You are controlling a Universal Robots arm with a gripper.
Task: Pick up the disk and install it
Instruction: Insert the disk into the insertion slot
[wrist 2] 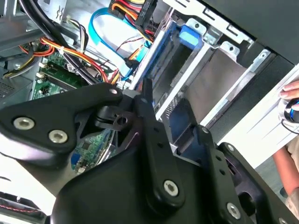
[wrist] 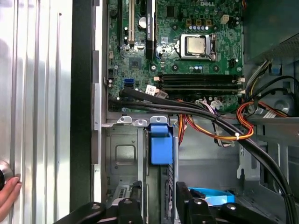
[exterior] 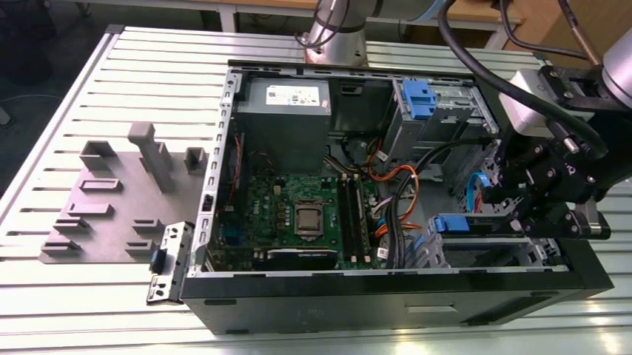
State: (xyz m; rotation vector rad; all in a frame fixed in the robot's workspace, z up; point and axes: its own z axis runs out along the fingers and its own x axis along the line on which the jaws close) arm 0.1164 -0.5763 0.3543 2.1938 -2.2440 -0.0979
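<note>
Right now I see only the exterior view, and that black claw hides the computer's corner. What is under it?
Observer: In the first wrist view the gripper hangs over the disk, which stands on edge in the metal bay, blue handle toward the circuit board.
Operator: Is anyone close by?
Observer: Yes, a hand lies on the table beside the computer case.
Operator: Any loose wires?
Observer: The orange and yellow wires by the bay are bound with a white tie.
</note>
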